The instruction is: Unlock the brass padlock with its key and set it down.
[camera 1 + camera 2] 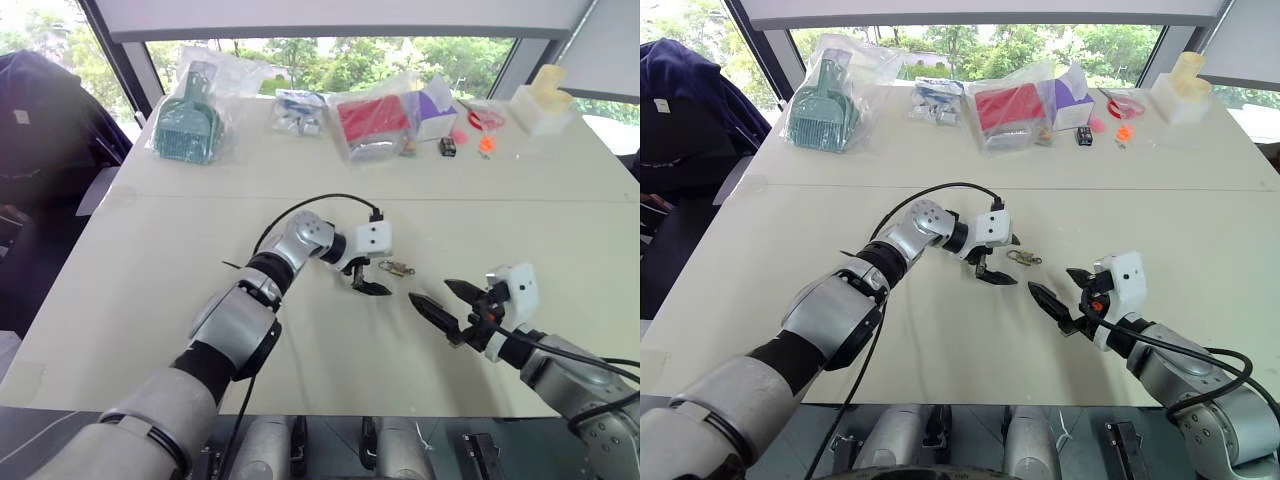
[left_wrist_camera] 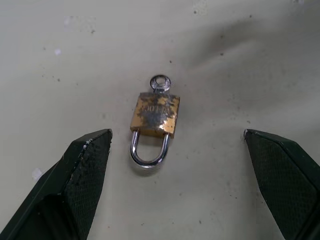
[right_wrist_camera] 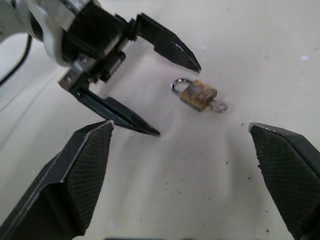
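Nearest you, at the lower right of the head view, your right hand (image 1: pixel 440 298) hangs with its black fingers spread wide, holding nothing. Your left hand (image 1: pixel 366 278), mid-frame, is just as wide open and empty, its tips just beside the small tarnished brass padlock with a thin silver shackle (image 2: pixel 154 116). That padlock lies flat on the pale counter (image 1: pixel 150 300) near mid-frame, between your two hands. Its shackle looks closed, and the thin silvery key (image 2: pixel 160 83) sits in the base, round bow sticking out opposite the shackle. Expect a light, rigid, smooth piece that will likely skate on the counter when nudged. Pinch the brass body by its narrow side edges, and leave the key bow free for the other hand to turn.
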Controlling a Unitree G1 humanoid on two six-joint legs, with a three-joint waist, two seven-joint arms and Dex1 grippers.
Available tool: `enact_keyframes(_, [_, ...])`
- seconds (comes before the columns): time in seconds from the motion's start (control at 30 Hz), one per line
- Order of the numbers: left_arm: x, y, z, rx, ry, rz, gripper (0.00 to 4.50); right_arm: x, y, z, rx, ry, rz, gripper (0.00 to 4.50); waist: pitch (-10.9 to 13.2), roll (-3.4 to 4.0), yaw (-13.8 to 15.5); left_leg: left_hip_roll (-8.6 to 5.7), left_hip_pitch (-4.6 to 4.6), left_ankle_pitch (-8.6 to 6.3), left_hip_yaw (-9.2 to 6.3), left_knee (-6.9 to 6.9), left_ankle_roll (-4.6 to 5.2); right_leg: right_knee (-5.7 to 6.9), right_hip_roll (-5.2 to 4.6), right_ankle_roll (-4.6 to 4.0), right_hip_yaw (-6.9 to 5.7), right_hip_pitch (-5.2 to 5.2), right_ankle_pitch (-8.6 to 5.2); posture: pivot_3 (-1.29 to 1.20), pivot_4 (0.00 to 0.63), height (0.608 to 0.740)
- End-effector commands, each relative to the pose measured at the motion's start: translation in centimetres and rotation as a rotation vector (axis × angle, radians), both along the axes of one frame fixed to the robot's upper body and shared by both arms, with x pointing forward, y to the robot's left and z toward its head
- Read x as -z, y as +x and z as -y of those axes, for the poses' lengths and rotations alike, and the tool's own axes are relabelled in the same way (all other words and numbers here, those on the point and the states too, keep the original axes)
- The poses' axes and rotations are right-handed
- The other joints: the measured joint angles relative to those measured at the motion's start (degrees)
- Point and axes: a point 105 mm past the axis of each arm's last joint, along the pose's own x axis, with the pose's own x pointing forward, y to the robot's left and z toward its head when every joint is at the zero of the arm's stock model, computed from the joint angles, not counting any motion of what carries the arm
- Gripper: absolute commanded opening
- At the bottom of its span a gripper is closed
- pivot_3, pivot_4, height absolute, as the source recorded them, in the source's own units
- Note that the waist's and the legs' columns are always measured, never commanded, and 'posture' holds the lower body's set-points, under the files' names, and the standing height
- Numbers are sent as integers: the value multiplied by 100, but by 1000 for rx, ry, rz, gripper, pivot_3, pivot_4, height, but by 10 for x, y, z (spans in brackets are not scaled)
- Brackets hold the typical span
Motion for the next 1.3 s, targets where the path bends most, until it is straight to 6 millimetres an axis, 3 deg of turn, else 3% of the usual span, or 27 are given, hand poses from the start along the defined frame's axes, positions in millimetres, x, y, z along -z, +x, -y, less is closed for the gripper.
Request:
enact_keyframes(0.03, [6,-1,7,-34,15,-19,3642,-13,-1,-1,6,3,60,4500,-1,-1,0,0,3,0,-1,1,1,-1,0,0,0,5,0,0,150,735])
enact_keyframes(0.3, [34,-7,2,-37,140,-12,920,-13,-3,-2,21,4,59,4500,-10,-8,-1,0,11,-1,-4,7,1,-2,-1,0,-1,16,0,0,150,735])
enact_keyframes(0.33, [37,-6,-1,-35,159,-4,780,-13,-3,-1,22,4,58,4500,-13,-14,-2,0,13,-1,-4,7,1,-2,-1,0,-1,19,0,0,150,735])
enact_keyframes(0.4, [35,-5,-4,-24,153,12,780,-14,-4,0,25,4,54,4500,-25,-26,-7,0,18,-1,-5,7,1,-2,-1,-1,-1,23,0,0,150,735])
enact_keyframes(0.53, [7,2,-9,-4,13,30,780,-14,-5,6,45,29,35,4500,-27,-32,-36,4,22,-2,-4,6,0,-1,-1,-1,-1,21,0,0,150,735])
enact_keyframes(0.67, [-42,10,-29,12,-258,95,780,-30,3,9,69,228,75,4500,-25,-30,-160,12,16,-1,-2,-10,-1,6,4,-1,-1,2,0,0,150,735])
enact_keyframes(0.9, [-95,-6,-57,-9,-508,232,780,-56,25,-7,54,589,127,4500,-25,-23,-169,5,8,1,-1,-9,-5,8,-7,10,1,-2,9,0,150,735])
enact_keyframes(1.03, [-108,-18,-59,-28,-517,386,780,-73,37,-26,12,744,141,4500,-25,-20,-164,-1,9,2,-2,-7,-5,10,-10,9,1,1,10,0,150,735])
enact_keyframes(1.3, [-113,-31,-50,-48,-560,437,780,-73,48,-41,3,786,112,4500,-27,-18,-172,-2,11,3,-1,-8,-7,10,2,11,0,8,11,0,150,735])
